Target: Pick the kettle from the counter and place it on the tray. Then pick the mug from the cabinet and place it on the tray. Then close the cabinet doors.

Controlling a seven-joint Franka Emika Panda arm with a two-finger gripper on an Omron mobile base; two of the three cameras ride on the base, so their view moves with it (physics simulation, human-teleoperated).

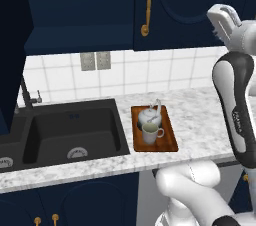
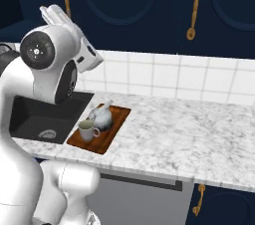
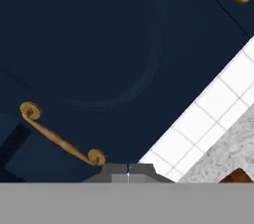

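Left of my fingertips [image 3: 128, 170] in the hand view, a gold handle [image 3: 62, 141] ran slantwise across the navy cabinet door [image 3: 99, 59]. The two tips sat pressed together with only a hairline between them, gripping nothing. Right of them, white tiles [image 3: 208, 104] dropped to the counter [image 3: 233, 148], where a corner of the tray [image 3: 237, 176] showed. From the base cameras, I saw the kettle [image 1: 149, 115] and the mug [image 1: 150, 133] just beside each other on that tray [image 1: 170, 142], well below the fingers.
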